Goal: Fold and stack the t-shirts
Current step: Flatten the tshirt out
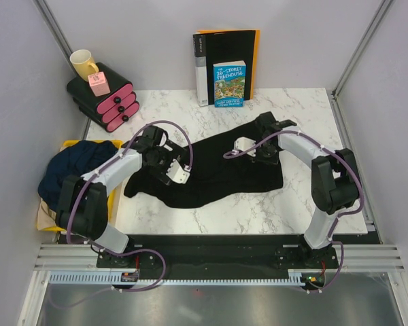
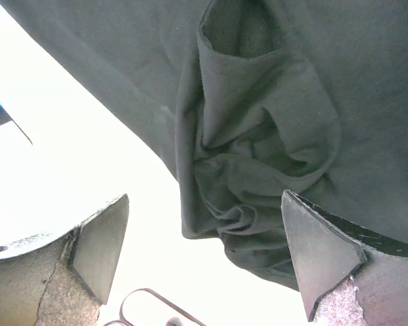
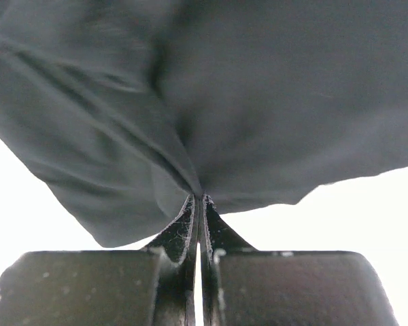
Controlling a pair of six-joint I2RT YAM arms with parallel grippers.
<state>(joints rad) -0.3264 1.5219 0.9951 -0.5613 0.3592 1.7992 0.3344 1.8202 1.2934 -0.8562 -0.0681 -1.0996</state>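
While the left gripper [image 2: 204, 251] hangs wide open over a bunched fold, the right gripper [image 3: 200, 204] is pinched tight on an edge of the black t-shirt [image 1: 217, 170]; that shirt lies crumpled on the marble table [image 1: 258, 210], long axis left to right, its collar impossible to make out; the yellow bin [image 1: 69, 144] at left holds the navy t-shirt [image 1: 75, 166]; a beige cloth shows beneath it.

Probably a lab test cell: plain grey walls [image 1: 20, 68], aluminium frame posts [image 1: 360, 46], marble-look table [image 1: 292, 204].
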